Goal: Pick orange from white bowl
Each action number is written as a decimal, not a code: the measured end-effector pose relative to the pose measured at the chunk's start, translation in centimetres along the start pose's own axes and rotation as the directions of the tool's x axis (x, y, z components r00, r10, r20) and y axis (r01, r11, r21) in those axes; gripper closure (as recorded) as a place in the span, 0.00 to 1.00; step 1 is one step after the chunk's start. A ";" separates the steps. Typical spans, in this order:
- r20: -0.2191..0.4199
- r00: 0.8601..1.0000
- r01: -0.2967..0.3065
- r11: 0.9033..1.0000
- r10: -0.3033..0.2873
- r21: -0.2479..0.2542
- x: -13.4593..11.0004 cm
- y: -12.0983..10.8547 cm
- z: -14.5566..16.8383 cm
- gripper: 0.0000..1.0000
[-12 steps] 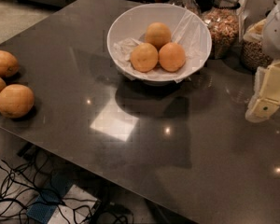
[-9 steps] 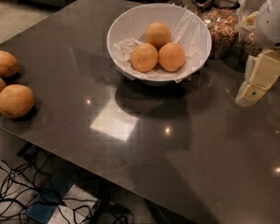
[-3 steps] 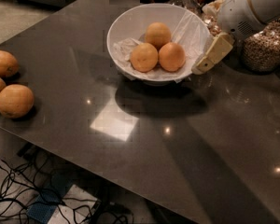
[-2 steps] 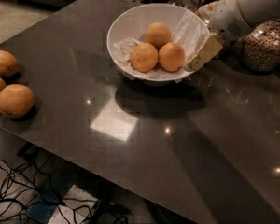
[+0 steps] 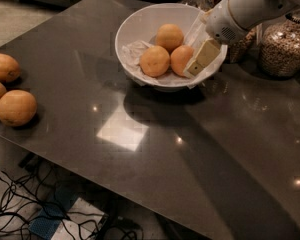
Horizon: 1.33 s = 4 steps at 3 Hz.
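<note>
The white bowl (image 5: 140,26), lined with crinkled white paper, stands at the back middle of the dark table. Three oranges lie in it. The deeper reddish orange (image 5: 180,59) is at the front right, with a paler orange (image 5: 154,61) to its left and another paler orange (image 5: 169,36) behind them. My gripper (image 5: 200,61) reaches down from the upper right on a white arm. It is inside the bowl's right side, right beside the reddish orange and close to or touching it.
Three loose oranges (image 5: 15,107) lie at the table's left edge. Glass jars of grains (image 5: 284,46) stand behind and right of the bowl. The dark table (image 5: 155,149) ends at the front, with cables on the floor (image 5: 45,209) below.
The arm has swung left from the table's right side past the jars. The gripper has come down into the right side of the bowl beside the reddish orange. The oranges have not moved.
</note>
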State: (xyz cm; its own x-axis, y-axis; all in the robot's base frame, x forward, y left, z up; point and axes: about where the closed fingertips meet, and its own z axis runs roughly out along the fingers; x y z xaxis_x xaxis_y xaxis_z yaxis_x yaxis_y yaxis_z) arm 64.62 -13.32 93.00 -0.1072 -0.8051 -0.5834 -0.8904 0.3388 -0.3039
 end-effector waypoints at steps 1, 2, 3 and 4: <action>-0.022 1.000 0.005 1.000 -0.005 -0.014 -0.3 -0.5 1.3 0.12; -0.035 0.999 0.003 1.000 -0.004 -0.026 -0.3 -0.7 2.4 0.14; -0.048 0.999 -0.002 0.999 0.000 -0.036 0.0 -1.0 3.4 0.12; -0.065 0.998 -0.025 0.999 0.023 -0.043 0.9 -1.5 4.4 0.15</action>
State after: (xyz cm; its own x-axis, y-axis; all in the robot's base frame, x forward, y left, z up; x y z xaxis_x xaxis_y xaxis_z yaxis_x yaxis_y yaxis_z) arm 67.76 -12.40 89.61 -0.1558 -0.8272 -0.5399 -0.9057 0.3378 -0.2562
